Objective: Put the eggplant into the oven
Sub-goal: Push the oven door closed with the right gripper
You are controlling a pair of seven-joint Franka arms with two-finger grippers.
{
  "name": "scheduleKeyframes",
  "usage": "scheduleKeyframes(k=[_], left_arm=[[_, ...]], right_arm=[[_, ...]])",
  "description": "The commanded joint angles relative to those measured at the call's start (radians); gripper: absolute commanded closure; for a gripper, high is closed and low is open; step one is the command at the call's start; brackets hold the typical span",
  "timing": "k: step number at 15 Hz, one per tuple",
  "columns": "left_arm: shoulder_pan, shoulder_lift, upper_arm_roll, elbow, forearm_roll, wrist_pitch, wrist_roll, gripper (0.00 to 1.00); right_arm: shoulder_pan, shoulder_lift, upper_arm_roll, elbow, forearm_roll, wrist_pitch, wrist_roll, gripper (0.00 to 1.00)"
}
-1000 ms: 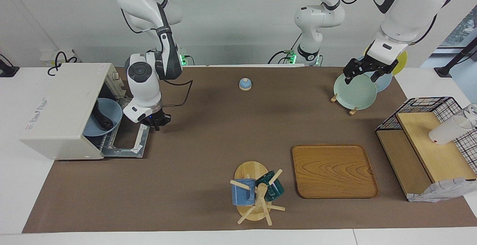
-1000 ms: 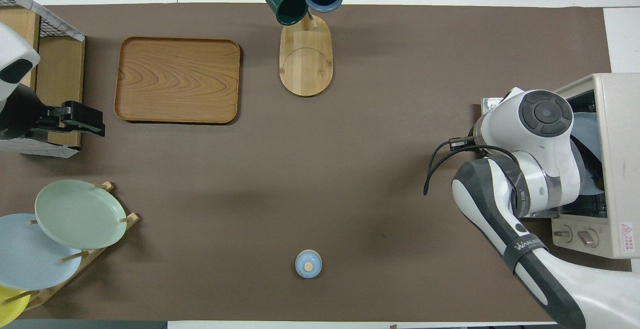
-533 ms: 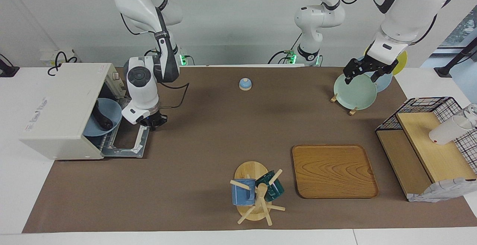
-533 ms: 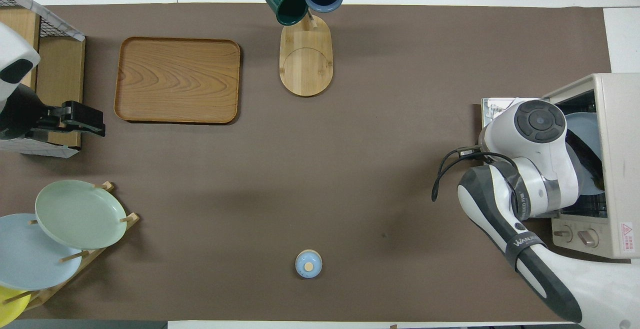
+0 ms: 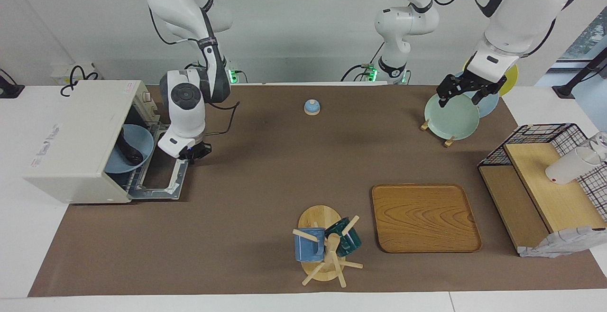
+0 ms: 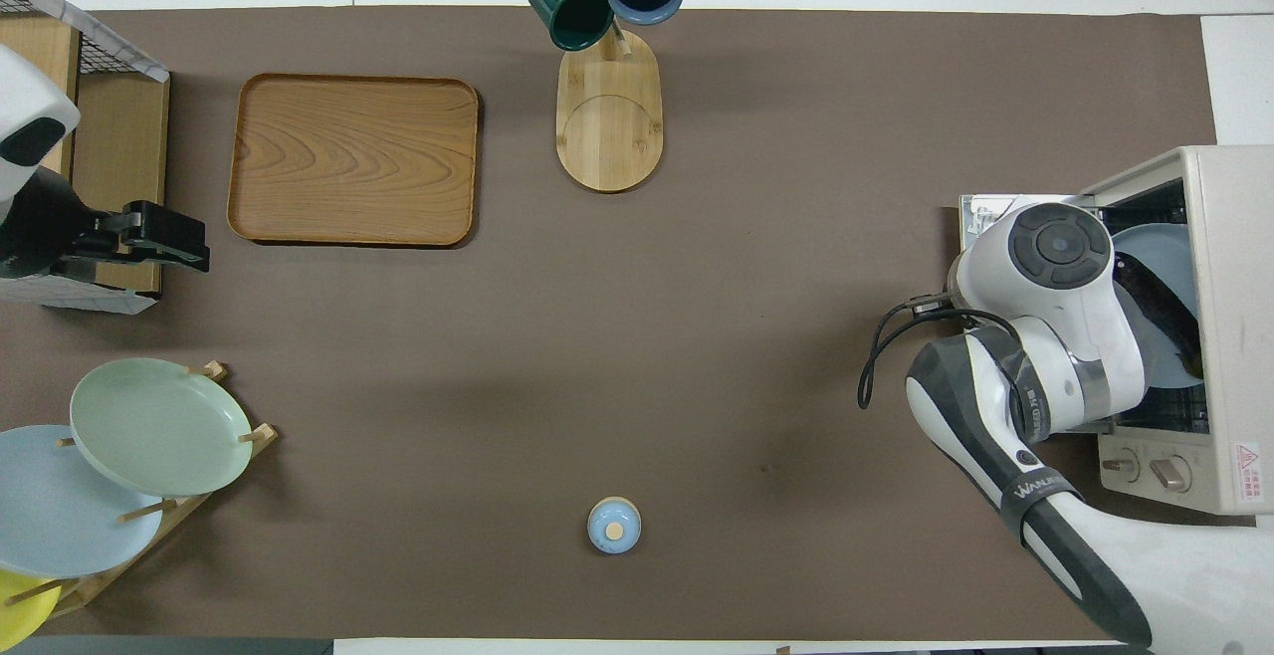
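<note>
The cream-white oven (image 5: 71,136) stands at the right arm's end of the table, its door (image 5: 159,179) dropped open. It also shows in the overhead view (image 6: 1234,317). The dark eggplant (image 5: 129,148) lies on a light blue plate (image 5: 144,141) on the rack inside the oven, and is partly seen in the overhead view (image 6: 1160,302). My right gripper (image 5: 192,153) is low at the door's outer edge, hidden under the wrist in the overhead view. My left gripper (image 5: 467,95) waits open and empty in the air between the plate rack and the wooden tray.
A plate rack with a green plate (image 5: 450,115) stands near the left arm. A wire shelf (image 5: 545,179), a wooden tray (image 5: 424,217), a mug tree (image 5: 327,245) and a small blue bell (image 5: 311,107) are on the brown mat.
My right gripper has moved a little toward the oven. The oven door's outer edge has shifted slightly. The left arm has not moved.
</note>
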Motion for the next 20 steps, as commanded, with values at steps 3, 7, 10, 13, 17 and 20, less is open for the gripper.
scheduleKeyframes(k=[3,7,10,13,17,20], left_arm=[[-0.004,-0.003,0.004,0.014,0.023,-0.016,0.002,0.0],[-0.004,-0.003,0.004,0.014,0.023,-0.016,0.002,0.0],[-0.004,-0.003,0.004,0.014,0.023,-0.016,0.002,0.0],[-0.004,-0.003,0.004,0.014,0.023,-0.016,0.002,0.0],[-0.004,-0.003,0.004,0.014,0.023,-0.016,0.002,0.0],[-0.004,-0.003,0.004,0.014,0.023,-0.016,0.002,0.0]], right_arm=[[-0.133,-0.046,-0.029,0.116,-0.071,-0.118,-0.176,1.0],[-0.193,-0.073,-0.032,0.116,-0.067,-0.149,-0.25,1.0],[-0.242,-0.073,-0.034,0.116,-0.031,-0.138,-0.334,1.0],[-0.24,-0.079,-0.026,0.128,0.002,-0.157,-0.333,0.99],[-0.23,-0.083,-0.02,0.29,0.162,-0.297,-0.325,0.83],[-0.208,-0.047,0.044,0.419,0.177,-0.397,-0.269,0.83]])
